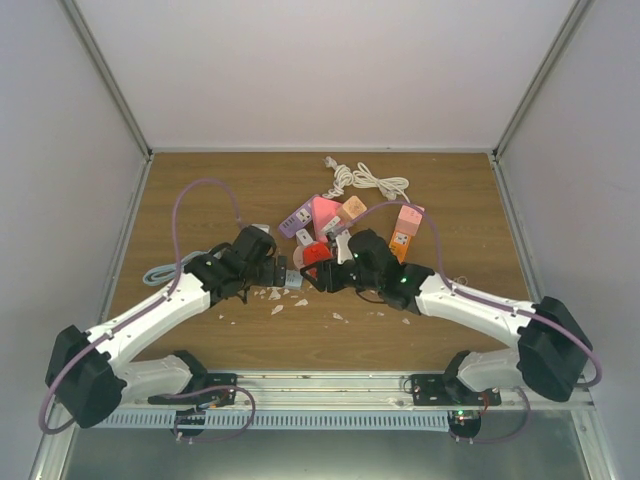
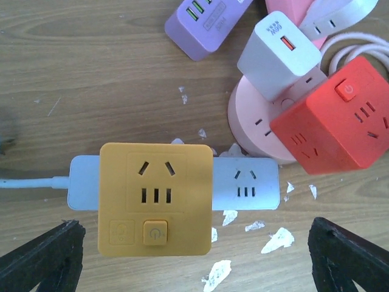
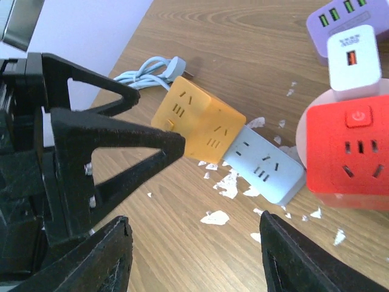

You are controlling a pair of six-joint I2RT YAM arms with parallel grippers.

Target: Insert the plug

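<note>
A yellow cube adapter (image 2: 156,198) sits on the left part of a pale blue power strip (image 2: 246,182); its prongs are hidden. My left gripper (image 2: 194,261) is open and empty, its fingers (image 2: 42,255) spread wide on either side just below the cube, not touching it. In the right wrist view the cube (image 3: 194,121) and strip (image 3: 264,164) lie ahead of my right gripper (image 3: 194,255), which is open and empty above the wood. In the top view both grippers, left (image 1: 270,270) and right (image 1: 322,274), meet around the strip (image 1: 292,279).
A red cube socket (image 2: 337,125), a pink round socket (image 2: 255,121), a white charger (image 2: 278,52) and a purple USB strip (image 2: 203,21) crowd right of the strip. A white cable (image 1: 362,180) lies at the back. White paper scraps (image 2: 270,240) litter the wood.
</note>
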